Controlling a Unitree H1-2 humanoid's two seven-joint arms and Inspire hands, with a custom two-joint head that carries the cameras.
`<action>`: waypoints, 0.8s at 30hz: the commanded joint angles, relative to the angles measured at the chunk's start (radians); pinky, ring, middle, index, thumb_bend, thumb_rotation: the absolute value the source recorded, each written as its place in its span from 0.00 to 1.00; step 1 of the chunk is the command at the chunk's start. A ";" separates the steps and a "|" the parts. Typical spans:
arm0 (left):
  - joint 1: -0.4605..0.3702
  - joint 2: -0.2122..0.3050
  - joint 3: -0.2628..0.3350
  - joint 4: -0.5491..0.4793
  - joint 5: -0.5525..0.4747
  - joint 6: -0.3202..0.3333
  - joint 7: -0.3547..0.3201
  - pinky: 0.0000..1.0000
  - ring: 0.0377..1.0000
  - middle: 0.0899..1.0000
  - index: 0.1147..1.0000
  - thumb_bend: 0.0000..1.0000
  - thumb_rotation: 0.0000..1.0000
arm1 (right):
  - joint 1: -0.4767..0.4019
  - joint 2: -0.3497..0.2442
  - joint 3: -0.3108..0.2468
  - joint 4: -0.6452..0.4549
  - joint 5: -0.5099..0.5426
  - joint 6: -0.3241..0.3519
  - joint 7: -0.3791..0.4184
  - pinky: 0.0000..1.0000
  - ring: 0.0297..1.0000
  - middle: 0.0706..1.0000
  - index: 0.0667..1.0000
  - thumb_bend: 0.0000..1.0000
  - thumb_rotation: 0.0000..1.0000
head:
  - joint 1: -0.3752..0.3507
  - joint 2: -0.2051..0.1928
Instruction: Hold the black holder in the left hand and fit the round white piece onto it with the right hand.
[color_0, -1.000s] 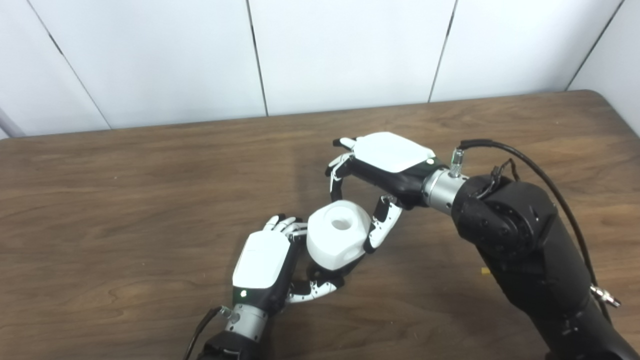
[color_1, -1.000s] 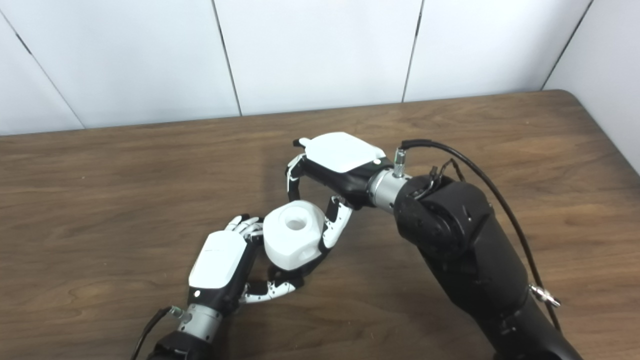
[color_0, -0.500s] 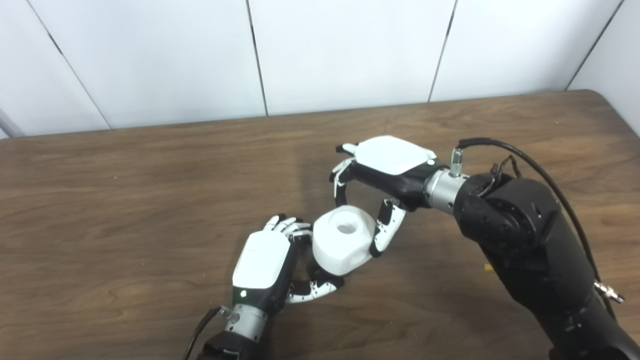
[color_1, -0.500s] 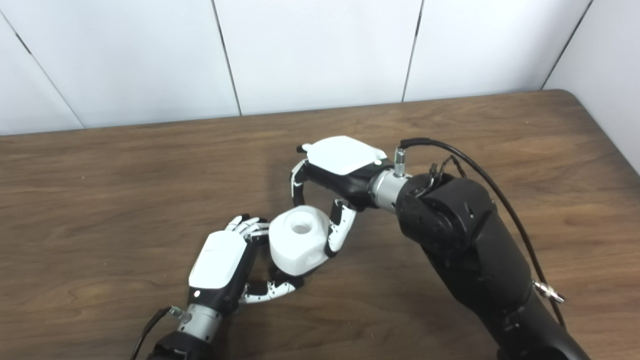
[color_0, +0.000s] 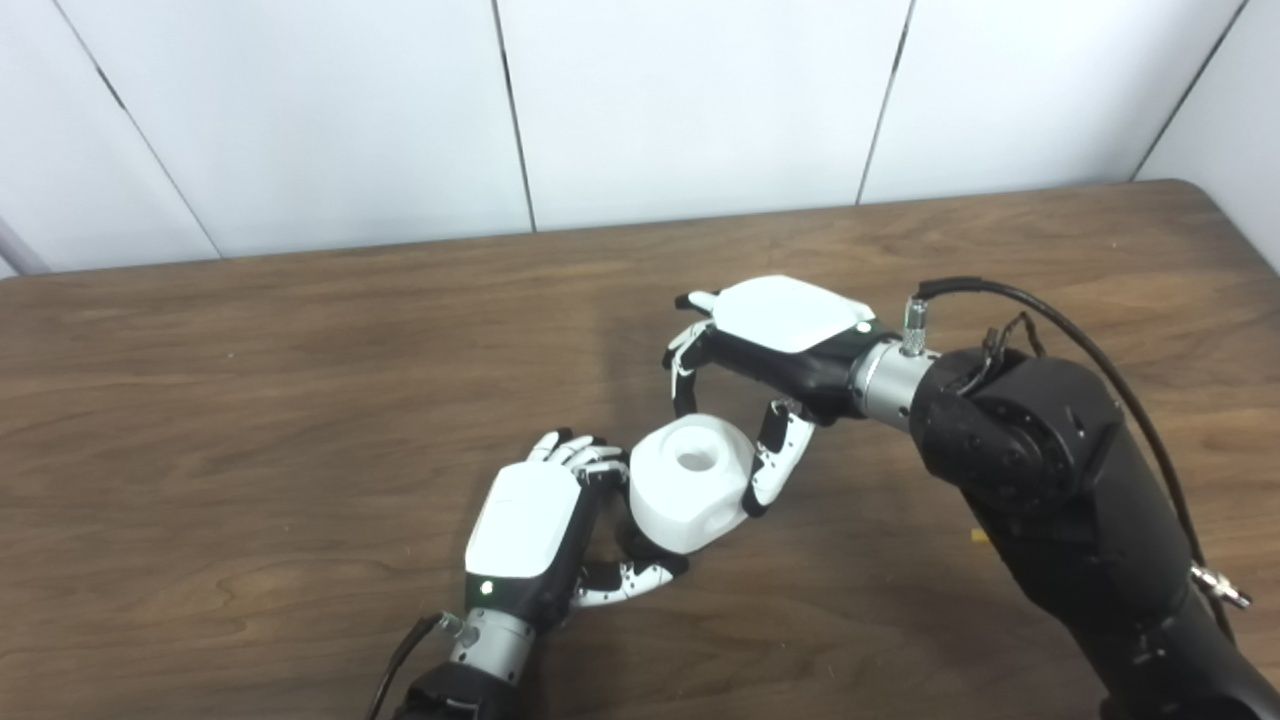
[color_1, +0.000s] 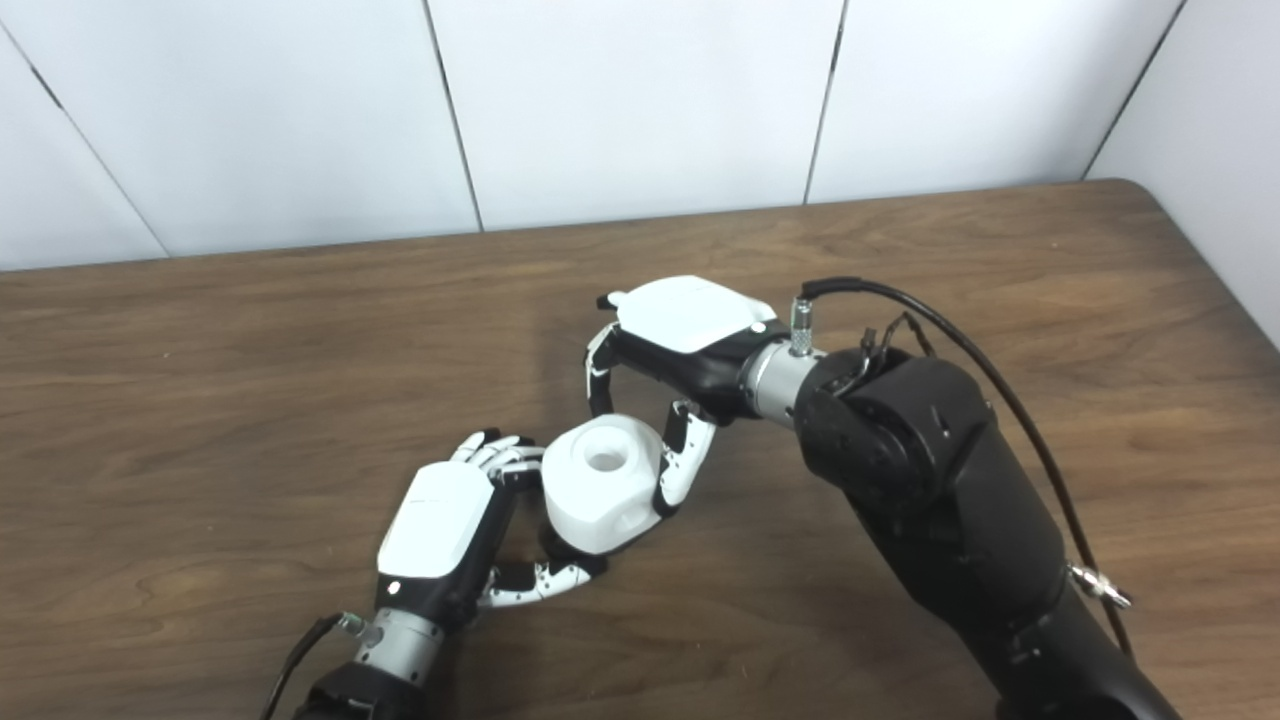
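I see the wooden table (color_0: 250, 400) under both arms. My right hand (color_0: 770, 340) grips the round white piece (color_0: 690, 485) between fingers and thumb, over the table's middle. My left hand (color_0: 530, 530) curls around something dark beneath it, mostly hidden.

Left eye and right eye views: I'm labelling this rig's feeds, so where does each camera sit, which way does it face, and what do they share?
Left eye view: on the head, looking down and forward at the table; the left hand and right hand enter from the bottom edge, with the right arm large at lower right.
Right eye view: beside it, a little to the right, facing the same way; everything sits further left in the picture.
Shared: both hands around the white piece, the table, the white panelled wall. The black holder is mostly hidden under the piece.
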 joint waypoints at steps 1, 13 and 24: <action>0.011 0.008 -0.008 0.004 0.013 -0.003 -0.029 0.92 0.83 0.72 0.42 0.52 0.05 | -0.019 0.004 -0.014 -0.018 -0.013 -0.017 -0.044 0.99 0.99 0.82 0.44 0.52 0.13 | -0.002 0.000; 0.009 0.005 -0.012 0.009 0.022 0.000 -0.028 0.92 0.84 0.72 0.42 0.52 0.05 | 0.005 0.004 -0.012 -0.011 -0.020 -0.053 -0.091 0.96 0.97 0.82 0.53 0.84 0.25 | 0.001 -0.006; 0.009 0.005 -0.010 0.008 0.018 0.003 -0.033 0.93 0.84 0.73 0.42 0.52 0.05 | 0.004 0.009 -0.018 -0.024 -0.025 -0.045 -0.066 1.00 1.00 0.90 0.64 1.00 0.39 | 0.003 -0.004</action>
